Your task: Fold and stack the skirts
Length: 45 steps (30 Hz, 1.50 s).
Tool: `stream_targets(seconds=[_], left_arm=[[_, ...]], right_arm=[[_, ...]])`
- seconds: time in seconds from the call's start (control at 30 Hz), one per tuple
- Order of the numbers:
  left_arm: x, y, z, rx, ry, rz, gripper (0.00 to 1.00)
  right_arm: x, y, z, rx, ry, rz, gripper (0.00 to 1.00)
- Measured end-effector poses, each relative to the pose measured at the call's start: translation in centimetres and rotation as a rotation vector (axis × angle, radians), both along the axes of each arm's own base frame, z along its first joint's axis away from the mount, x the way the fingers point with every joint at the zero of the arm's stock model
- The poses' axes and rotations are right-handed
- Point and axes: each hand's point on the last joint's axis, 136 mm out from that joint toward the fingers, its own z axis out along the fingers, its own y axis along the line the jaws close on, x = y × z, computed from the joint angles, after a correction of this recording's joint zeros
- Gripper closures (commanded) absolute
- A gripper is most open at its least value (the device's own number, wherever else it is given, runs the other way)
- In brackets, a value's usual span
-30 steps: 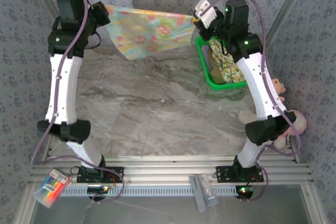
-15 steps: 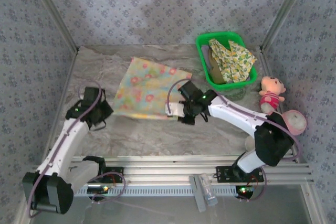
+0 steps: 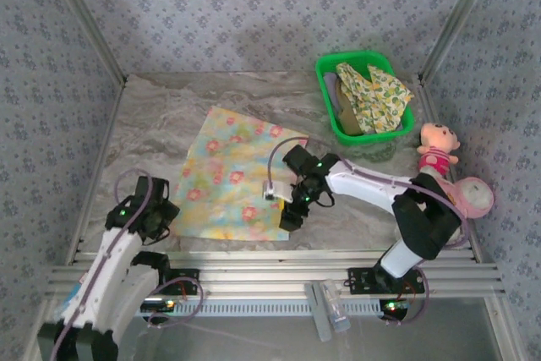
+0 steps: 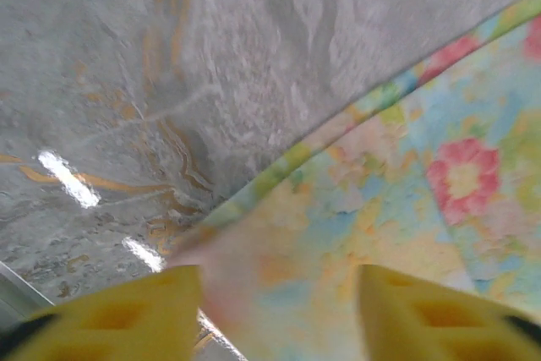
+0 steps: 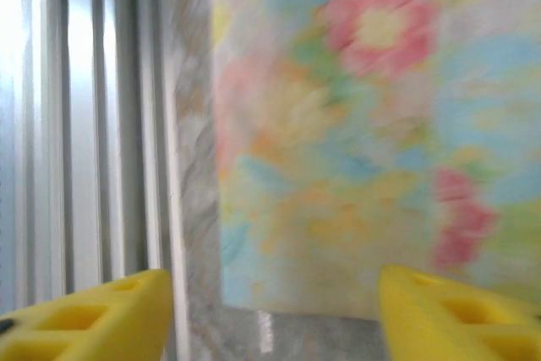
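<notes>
Floral skirt [image 3: 232,179] lies spread flat on the desk [image 3: 169,116], left of centre. The top view gives its full outline, with the left pincer [image 3: 169,216] at the near left corner and the right pincer [image 3: 289,213] at the near right corner. The left wrist view adds that the left pincer [image 4: 279,293] is spread, its yellow jaws wide apart with the hem corner lying between them. The right wrist view shows the right pincer [image 5: 275,302] likewise spread over the cloth edge, beside the aluminium rail [image 5: 84,124]. A fruit-print skirt [image 3: 376,95] sits bunched in the green basket [image 3: 319,69] at the far right.
</notes>
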Motion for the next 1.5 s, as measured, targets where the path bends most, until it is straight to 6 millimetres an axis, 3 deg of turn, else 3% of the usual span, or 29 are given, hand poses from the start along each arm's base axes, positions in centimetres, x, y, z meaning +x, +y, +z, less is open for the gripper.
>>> stream_targets(seconds=[0.13,0.33,0.47,0.67,0.93,1.07,1.17,1.27,1.4,1.5], left_arm=[[0.4,0.2,2.1,-0.034,-0.118,0.056,0.01],[2.9,-2.6,0.7,-0.154,-0.053,0.003,0.0],[4.1,-4.5,-0.8,-0.227,0.011,-0.042,0.0],[4.7,-6.4,-2.0,-0.277,0.079,-0.104,0.0],[7.2,-6.4,-1.0,-0.219,0.098,-0.166,0.0],[7.9,-6.4,-1.4,-0.197,0.131,-0.186,0.0],[7.8,-6.7,-2.0,-0.189,0.157,-0.206,0.0],[7.8,-7.3,-1.8,-0.181,0.164,-0.234,0.0],[7.6,-8.7,-1.5,-0.176,0.162,-0.286,0.0],[6.9,-9.1,-1.8,-0.18,0.175,-0.294,0.0]], right_arm=[[6.8,0.9,2.6,0.117,-0.04,-0.281,0.0],[16.4,4.4,2.2,0.097,0.04,-0.625,0.0],[19.4,5.7,-0.1,0.067,0.132,-0.772,0.0],[22.6,4.9,-4.1,-0.006,0.281,-1.001,0.0],[31.2,2.5,-3.6,0.082,0.313,-1.244,0.0],[34.4,1.6,-3.0,0.131,0.315,-1.317,0.0],[35.0,0.8,-2.7,0.129,0.312,-1.337,0.0],[34.1,0.2,-1.8,0.113,0.294,-1.318,0.0],[28.4,-2.9,0.5,0.056,0.268,-1.309,0.01],[23.3,-6.1,2.6,0.047,0.264,-1.323,0.11]])
